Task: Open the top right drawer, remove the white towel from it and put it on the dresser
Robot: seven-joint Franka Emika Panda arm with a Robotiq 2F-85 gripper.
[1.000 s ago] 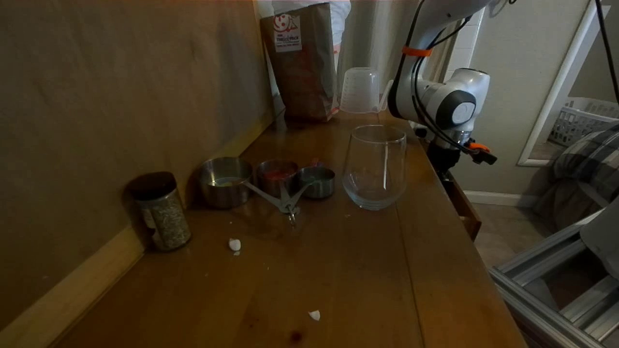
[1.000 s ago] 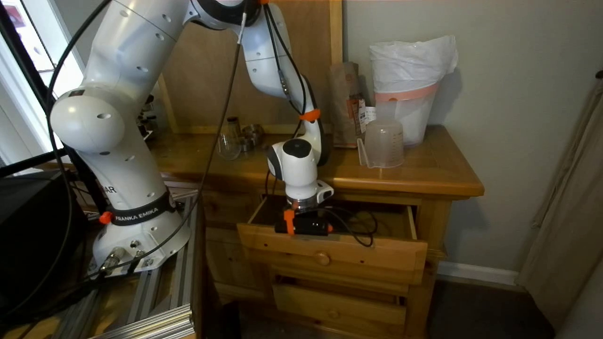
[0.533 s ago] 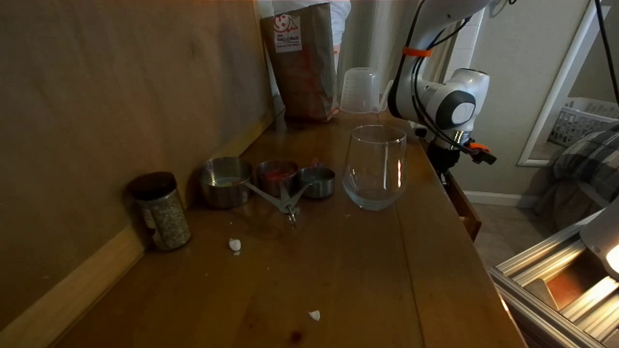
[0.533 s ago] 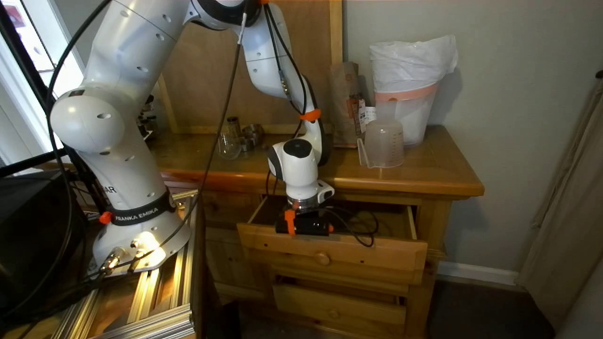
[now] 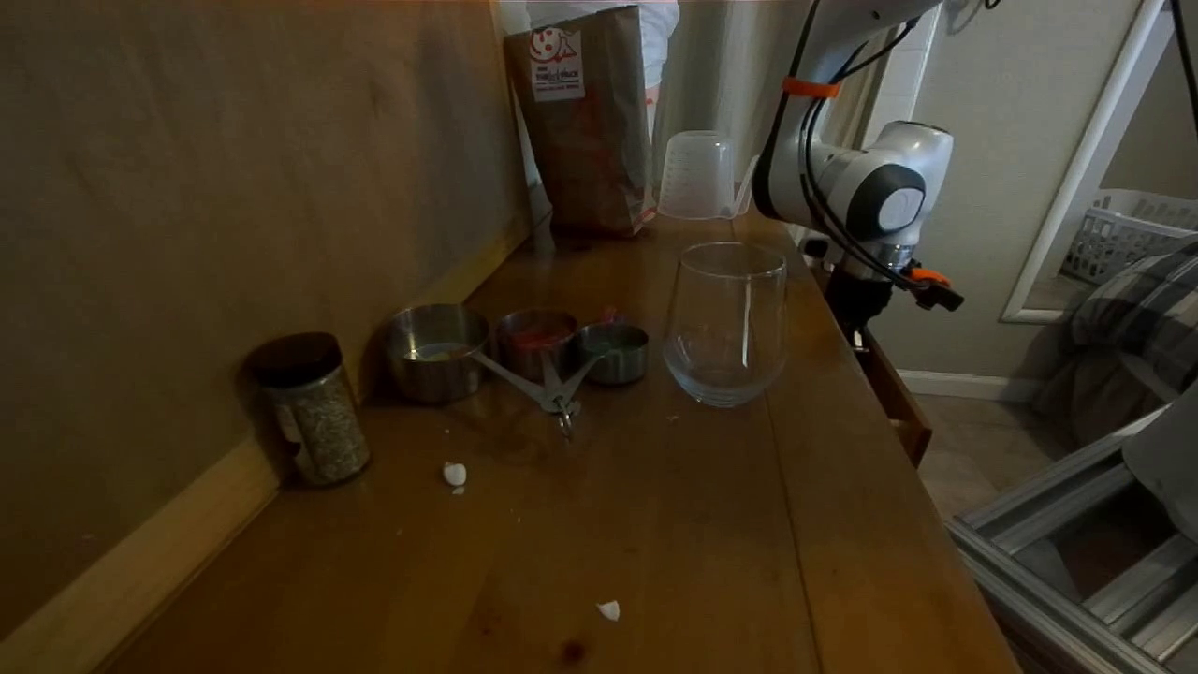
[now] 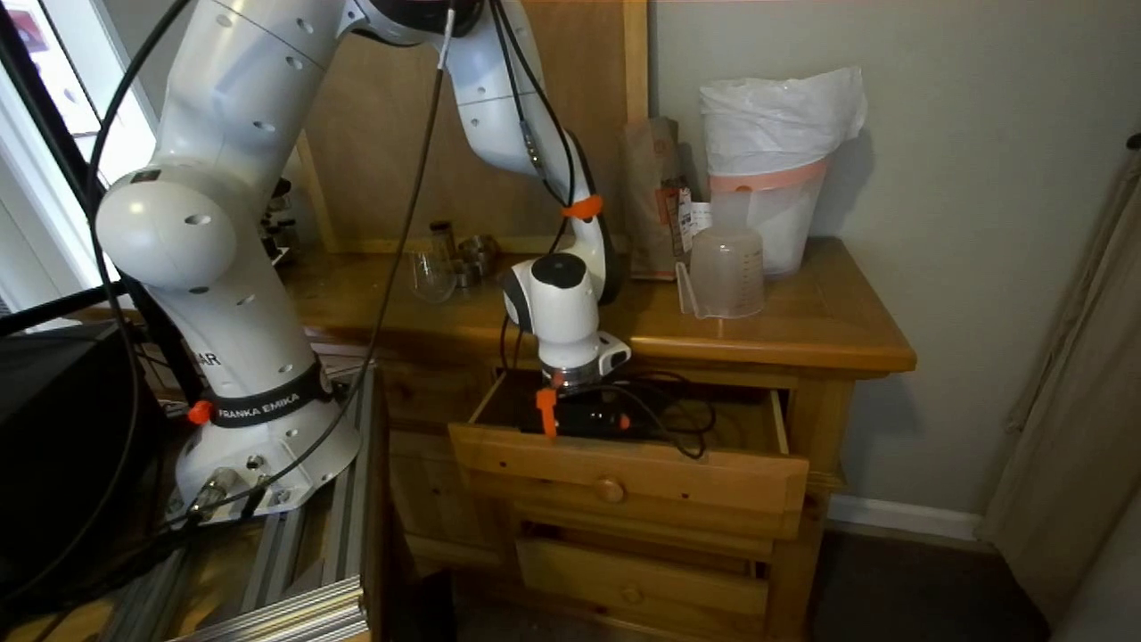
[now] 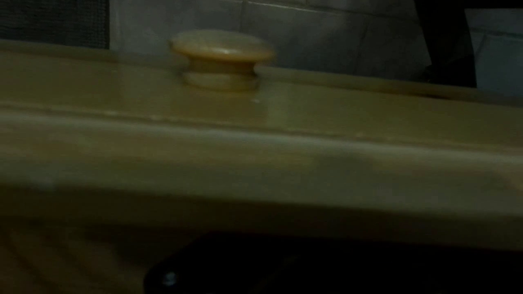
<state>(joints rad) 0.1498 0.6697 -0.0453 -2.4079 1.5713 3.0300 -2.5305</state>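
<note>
Wrist view gives me the knob point(image 7: 222, 61), my closed gripper point(image 5: 858, 338) hanging into the pulled-out top right drawer point(image 6: 713, 489), any hold unclear.

Dresser point(image 5: 674, 524): warm brown, with a dark knot point(image 5: 573, 652)
Top right drawer point(image 6: 535, 456): honey-brown front
Robot arm point(image 6: 241, 98): white, with orange band point(image 6: 584, 208)
Far paper bag point(image 5: 599, 150): brown, with red-printed white label point(image 5: 558, 70)
Right cloth point(image 5: 1142, 304): dark and pale checks
</note>
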